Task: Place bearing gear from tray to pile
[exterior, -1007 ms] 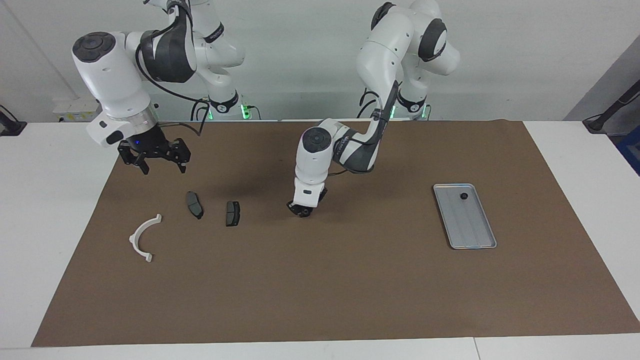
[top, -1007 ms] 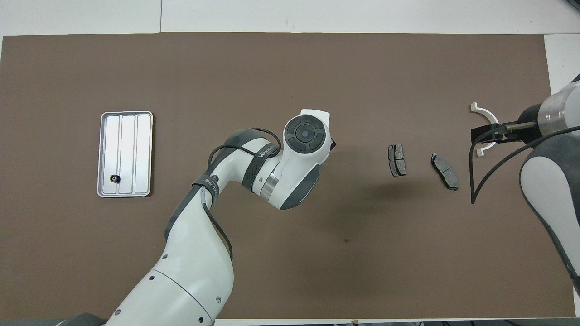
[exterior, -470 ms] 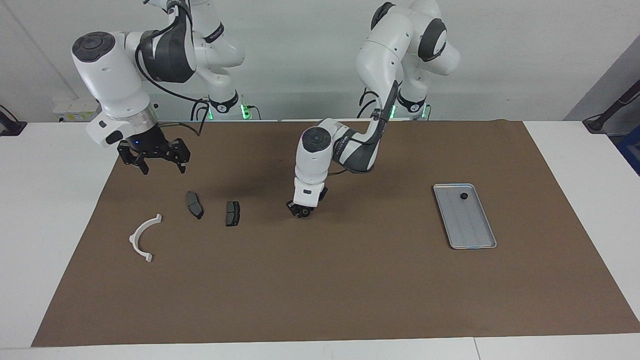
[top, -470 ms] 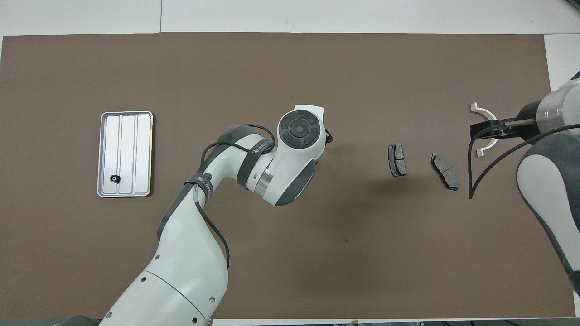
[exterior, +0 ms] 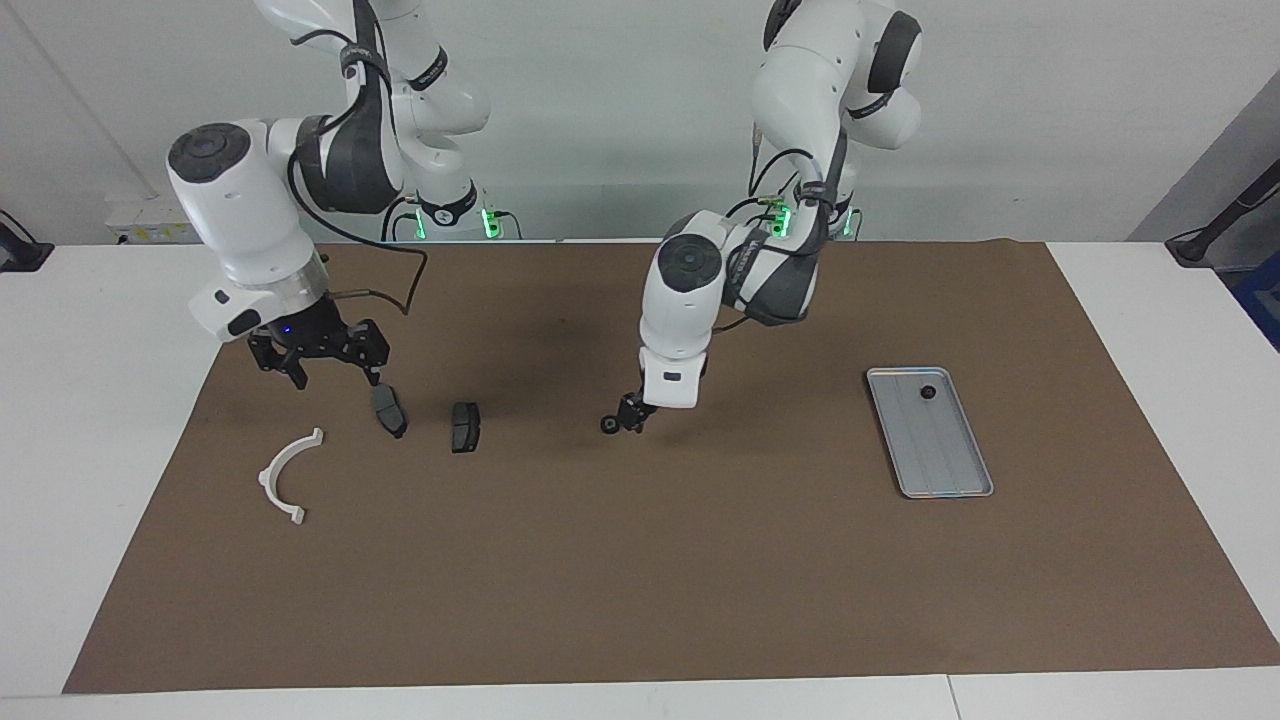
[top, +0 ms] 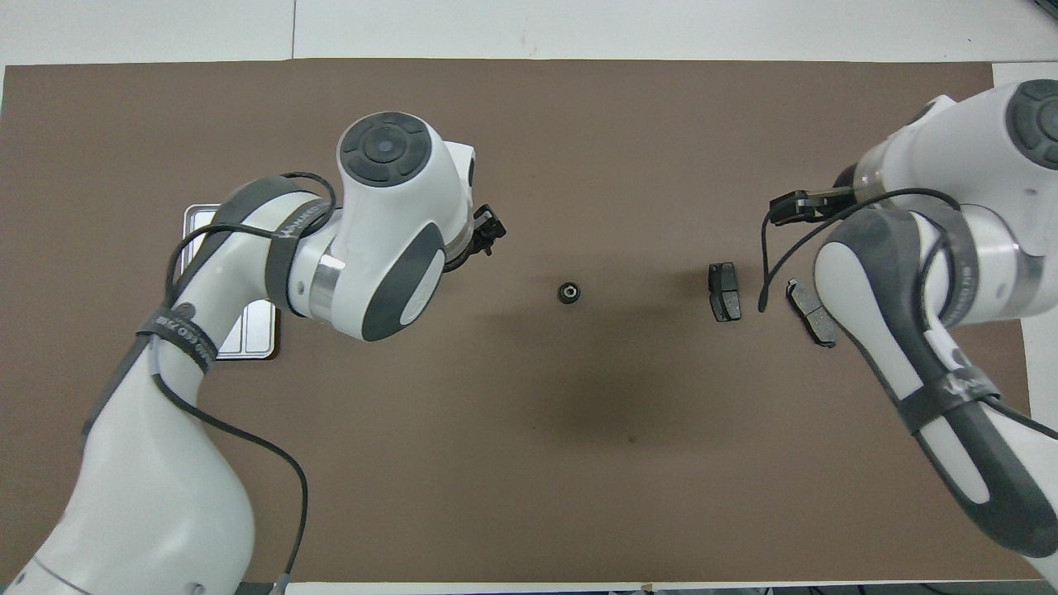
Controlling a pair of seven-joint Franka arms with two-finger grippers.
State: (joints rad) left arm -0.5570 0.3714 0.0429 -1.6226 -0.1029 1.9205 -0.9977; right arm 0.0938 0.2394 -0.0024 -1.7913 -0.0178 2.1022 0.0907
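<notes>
Both pairs of jaws are wide and empty. The right jaws hang over the brown mat (exterior: 700,560) by one brake pad (exterior: 388,410), the left jaws hang just beside the bearing gear (exterior: 608,425). Nearest the robots, we see a second gear (exterior: 928,392) in the tray (exterior: 945,485). The bearing gear lies on the mat near the other brake pad (exterior: 464,426), not touching it. Farthest out is the white bracket (exterior: 285,478).

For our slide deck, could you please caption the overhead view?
Bearing gear rests on the brown mat, apart from the left gripper, near two brake pads.
</notes>
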